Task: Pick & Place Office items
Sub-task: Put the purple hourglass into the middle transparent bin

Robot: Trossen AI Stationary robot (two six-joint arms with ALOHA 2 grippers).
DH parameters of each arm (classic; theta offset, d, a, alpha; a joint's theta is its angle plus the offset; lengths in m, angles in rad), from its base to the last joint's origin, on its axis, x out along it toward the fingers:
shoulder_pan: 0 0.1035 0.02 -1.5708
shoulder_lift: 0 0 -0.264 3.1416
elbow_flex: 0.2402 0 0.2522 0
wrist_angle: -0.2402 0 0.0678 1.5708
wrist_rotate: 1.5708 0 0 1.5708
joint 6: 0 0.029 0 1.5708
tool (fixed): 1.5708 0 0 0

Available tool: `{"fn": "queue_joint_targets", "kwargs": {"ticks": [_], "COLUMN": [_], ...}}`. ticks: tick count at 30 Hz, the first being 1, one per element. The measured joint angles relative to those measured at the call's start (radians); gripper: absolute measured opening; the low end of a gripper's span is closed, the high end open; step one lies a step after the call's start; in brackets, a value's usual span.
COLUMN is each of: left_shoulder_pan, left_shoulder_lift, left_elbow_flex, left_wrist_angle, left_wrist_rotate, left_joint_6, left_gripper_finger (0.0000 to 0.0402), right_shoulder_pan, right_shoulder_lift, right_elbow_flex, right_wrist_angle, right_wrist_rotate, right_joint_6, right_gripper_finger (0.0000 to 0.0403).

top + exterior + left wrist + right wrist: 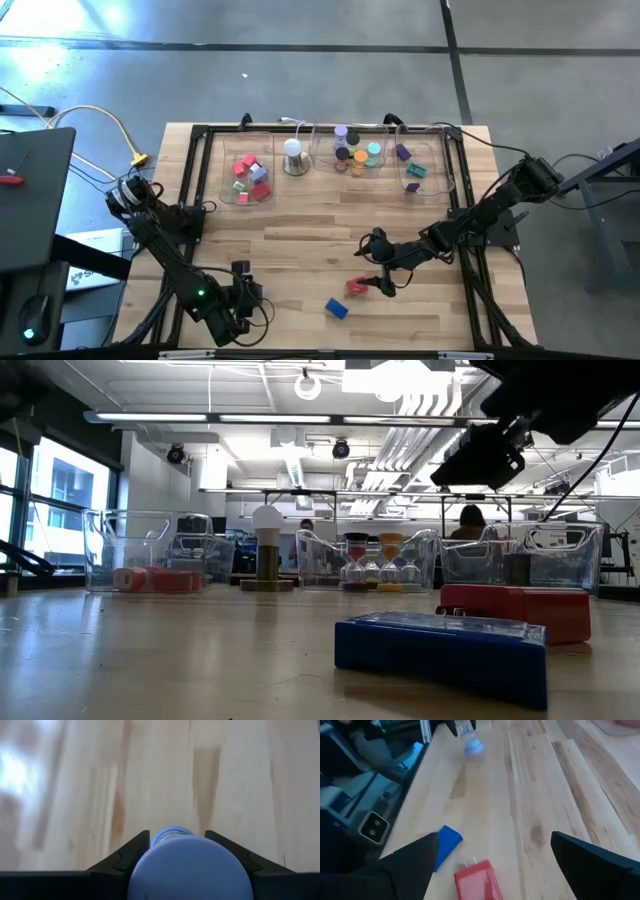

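**Blue sand timer pinched, blocks still waiting**

Pale-blue sand timer (187,867) sits pinched in the left gripper (175,847) near the table's front-left; lift it straight. Further right, the right gripper (383,272) hangs spread above the red block (357,287) and blue block (337,308). Only the left wrist view shows that grip clearly.

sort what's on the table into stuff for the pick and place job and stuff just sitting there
Job things:
- red rectangular block
- blue rectangular block
- pale blue sand timer between the left gripper fingers
- colourful pieces in the trays

Lying about:
- white dome on a metal base
- clear plastic trays
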Motion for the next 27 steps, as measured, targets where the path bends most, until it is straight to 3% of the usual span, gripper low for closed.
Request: {"fn": "queue_joint_targets", "kwargs": {"ticks": [5, 8, 11, 15, 18, 21, 27], "left_shoulder_pan": [0.000, 0.000, 0.000, 0.000, 0.021, 0.050, 0.132], "left_shoulder_lift": [-0.025, -0.044, -0.056, -0.058, -0.058, -0.059, -0.059], "left_elbow_flex": [0.018, 0.019, 0.019, 0.019, 0.019, 0.019, 0.019], "left_wrist_angle": [0.081, 0.202, 0.364, 0.688, 0.931, 1.105, 1.300], "left_wrist_rotate": [-0.203, -0.338, -0.453, -0.583, -0.546, -0.412, -0.202], "left_joint_6": [0.145, 0.317, 0.588, 1.073, 1.403, 1.630, 1.862], "left_gripper_finger": [0.0170, 0.0170, 0.0171, 0.0171, 0.0170, 0.0171, 0.0171], "right_shoulder_pan": [0.000, 0.000, 0.000, 0.000, 0.000, 0.000, 0.000], "right_shoulder_lift": [0.000, 0.000, 0.000, 0.000, 0.000, 0.000, 0.000], "right_elbow_flex": [0.000, 0.000, 0.000, 0.000, 0.000, 0.000, 0.000], "right_wrist_angle": [0.109, 0.195, 0.296, 0.443, 0.543, 0.617, 0.707], "right_wrist_rotate": [-0.054, -0.099, -0.134, -0.150, -0.156, -0.173, -0.173], "right_joint_6": [0.000, 0.000, 0.022, 0.093, 0.125, 0.133, 0.169], "right_gripper_finger": [0.0372, 0.0372, 0.0372, 0.0372, 0.0372, 0.0372, 0.0372]}}
